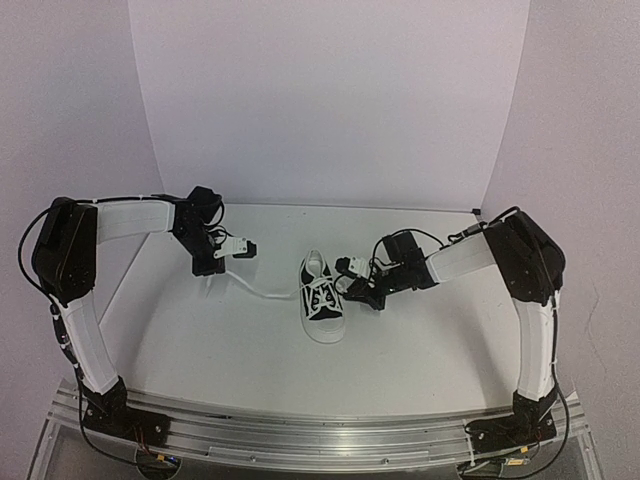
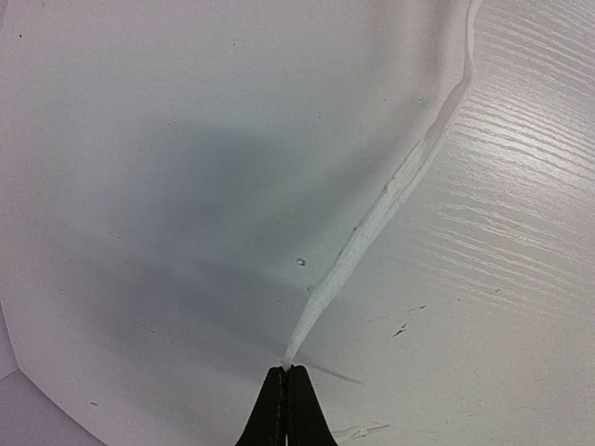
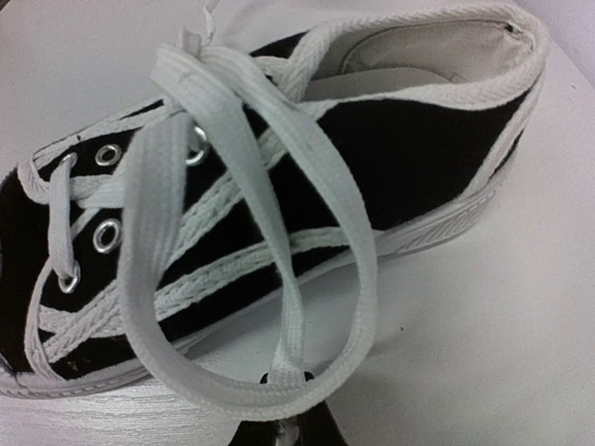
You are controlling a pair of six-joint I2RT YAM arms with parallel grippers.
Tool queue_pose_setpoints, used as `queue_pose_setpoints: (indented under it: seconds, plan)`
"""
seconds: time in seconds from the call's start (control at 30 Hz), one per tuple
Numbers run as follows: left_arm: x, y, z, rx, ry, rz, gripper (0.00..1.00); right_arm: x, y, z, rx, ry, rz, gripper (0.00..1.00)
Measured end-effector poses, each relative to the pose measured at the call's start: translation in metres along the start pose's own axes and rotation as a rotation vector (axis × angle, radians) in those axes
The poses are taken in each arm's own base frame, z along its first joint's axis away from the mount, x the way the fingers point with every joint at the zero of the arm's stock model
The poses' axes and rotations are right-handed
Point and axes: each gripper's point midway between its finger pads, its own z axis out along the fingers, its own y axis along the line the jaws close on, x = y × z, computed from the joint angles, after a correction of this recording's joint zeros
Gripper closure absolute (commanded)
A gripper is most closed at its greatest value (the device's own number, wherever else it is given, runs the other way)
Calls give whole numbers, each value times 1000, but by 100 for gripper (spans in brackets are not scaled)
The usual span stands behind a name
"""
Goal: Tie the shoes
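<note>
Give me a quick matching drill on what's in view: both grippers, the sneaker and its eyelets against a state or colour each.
Things:
1. left gripper
2. right gripper
3. sneaker
4. eyelets

States:
A. silver rings
B. shut on a looped lace beside the sneaker
C. shut on a lace end stretched out left of the sneaker
D. on its sole on the table

Pairs: 1-C, 2-B, 3-D, 4-A
</note>
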Motion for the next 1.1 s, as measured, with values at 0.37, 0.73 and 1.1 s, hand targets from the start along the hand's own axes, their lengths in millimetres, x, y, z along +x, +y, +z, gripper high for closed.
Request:
queue_pose_setpoints:
  seconds: [0.37, 0.73, 1.1]
  plan:
    - [0, 14, -1, -63, 10, 4, 100, 17, -8, -22, 93, 71, 42, 100]
    - [28, 38, -21, -173, 88, -14, 100, 21, -40, -98, 272, 159, 84, 100]
    - [54, 28, -29, -182, 144, -25, 100, 91, -79, -168, 405, 327, 244, 100]
